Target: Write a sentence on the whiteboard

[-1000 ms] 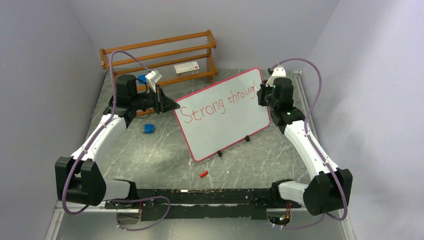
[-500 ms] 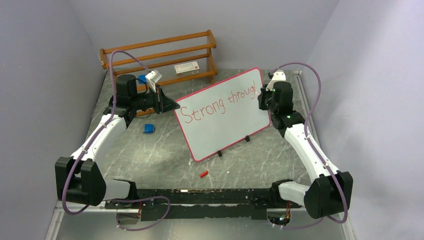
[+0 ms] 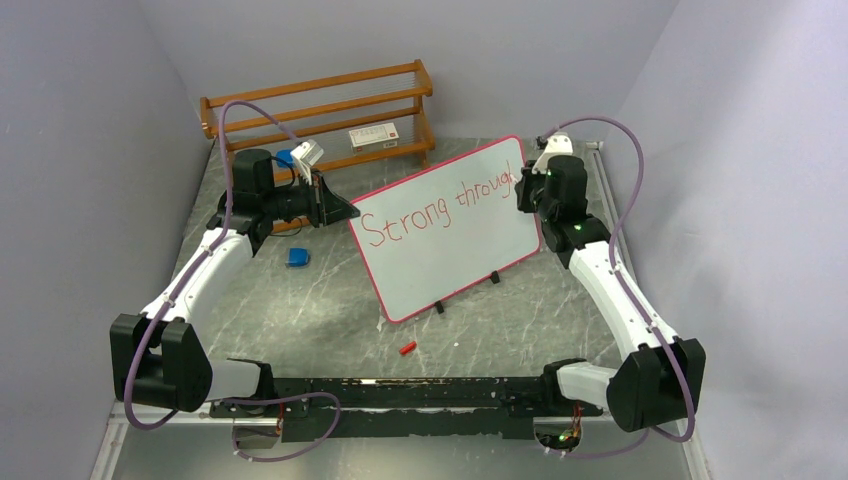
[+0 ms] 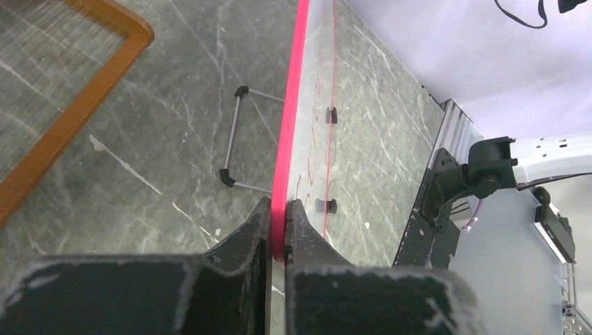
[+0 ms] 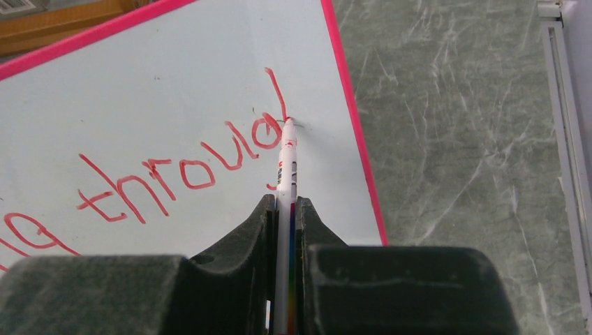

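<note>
The whiteboard (image 3: 455,262) stood tilted mid-table (image 3: 330,290), in front of the rack (image 3: 320,105). The left gripper (image 4: 278,209) was clamped on its pink edge. The right gripper (image 5: 285,206) pinched a marker (image 5: 287,159), with its tip on the board at the last stroke of the sentence (image 5: 183,171). The sentence was 1 red line reading "Strong through".

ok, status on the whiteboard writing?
Left gripper shut on whiteboard rim. Right gripper shut on marker, tip at sentence, writing "through". Nothing blocking.
</note>
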Controlling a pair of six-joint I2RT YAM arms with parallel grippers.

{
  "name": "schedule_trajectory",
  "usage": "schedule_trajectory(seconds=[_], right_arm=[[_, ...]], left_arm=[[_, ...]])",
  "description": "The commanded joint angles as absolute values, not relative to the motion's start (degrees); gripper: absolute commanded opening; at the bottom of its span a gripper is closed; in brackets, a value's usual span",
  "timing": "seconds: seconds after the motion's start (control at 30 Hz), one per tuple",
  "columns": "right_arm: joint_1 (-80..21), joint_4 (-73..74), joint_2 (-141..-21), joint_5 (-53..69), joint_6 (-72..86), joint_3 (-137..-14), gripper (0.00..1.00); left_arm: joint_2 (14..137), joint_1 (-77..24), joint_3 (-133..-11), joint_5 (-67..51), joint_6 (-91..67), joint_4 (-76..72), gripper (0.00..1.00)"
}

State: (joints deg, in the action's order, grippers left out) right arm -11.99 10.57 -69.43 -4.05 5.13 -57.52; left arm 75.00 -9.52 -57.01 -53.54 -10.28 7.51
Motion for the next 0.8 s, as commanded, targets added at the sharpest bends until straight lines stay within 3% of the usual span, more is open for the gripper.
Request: schedule_trajectory(seconds=[0.0,0.77], right_arm=[[-11.65,8.93,-70.31,-3.61,5.19,-60.08,0.00],[-10.46,9.77,-70.81,-5.94,5.91,-57.50,0.00]], left_arm=[[76.46,-11.10,-56.34,-50.13,-6.06,12.22,0.05],[76.45,-11.07,-56.38,-49.66,-6.02,12.29,0.05]])
